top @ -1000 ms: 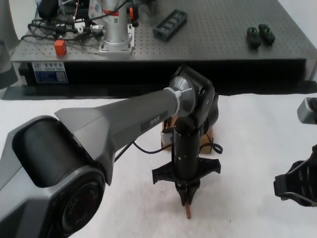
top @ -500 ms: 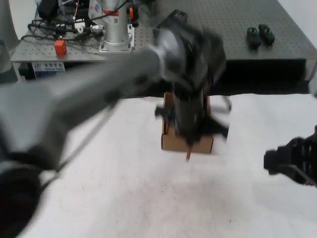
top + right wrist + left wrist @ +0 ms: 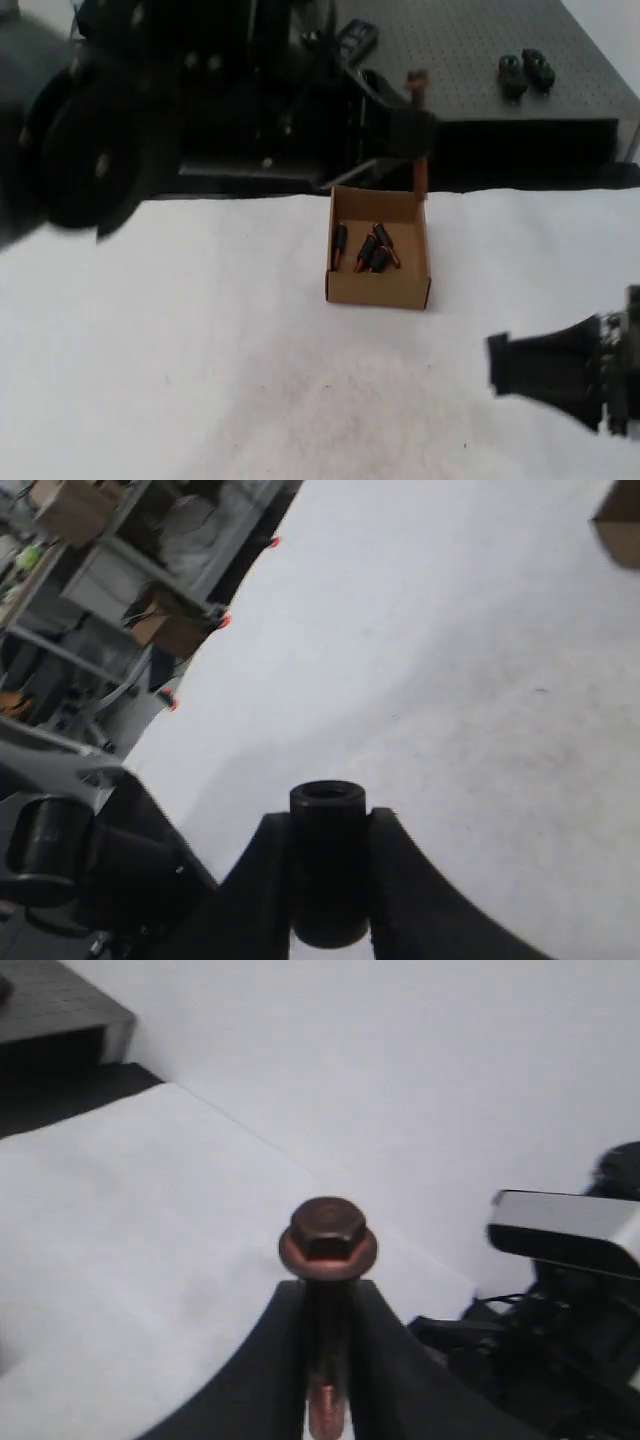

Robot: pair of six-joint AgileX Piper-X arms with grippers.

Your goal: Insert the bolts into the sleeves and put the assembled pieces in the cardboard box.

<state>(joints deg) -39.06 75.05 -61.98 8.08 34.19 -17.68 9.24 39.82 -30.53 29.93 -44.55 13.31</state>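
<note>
At the left gripper point(image 3: 327, 1305): bolt point(image 3: 327, 1245) is clamped by the shank, head exposed, held off the bench.
At the right gripper point(image 3: 328, 825): sleeve point(image 3: 328, 870) is pinched, bore left open for insertion.
Cardboard box point(image 3: 378, 291): several pieces point(image 3: 372, 250), apparently assembled, are lodged inside.

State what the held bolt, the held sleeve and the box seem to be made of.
The bolt: likely copper-plated metal, with a reddish-brown sheen on its hex flange head. The sleeve: matte black, metal or plastic, unclear. The cardboard box: plain brown cardboard, dull with folded walls.
</note>
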